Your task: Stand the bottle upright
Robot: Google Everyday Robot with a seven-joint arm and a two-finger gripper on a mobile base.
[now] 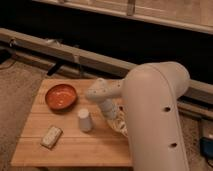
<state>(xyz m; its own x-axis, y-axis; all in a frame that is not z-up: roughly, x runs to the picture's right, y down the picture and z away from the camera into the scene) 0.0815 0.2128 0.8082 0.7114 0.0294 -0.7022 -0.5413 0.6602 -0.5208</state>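
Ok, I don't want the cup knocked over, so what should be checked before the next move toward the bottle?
1. bottle upright: not ok, it lies at the table's front left.
2. hand at bottle: not ok, it is low, right of the cup.
3. hand empty: cannot tell.
4. path clear: not ok, cup stands roughly between them.
5. bowl clear of bottle: ok.

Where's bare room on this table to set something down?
Free: the front strip of the table, from the pale item to the arm, and the left side between bowl and item. Crowded: right of the cup, where the gripper sits low over the boards.
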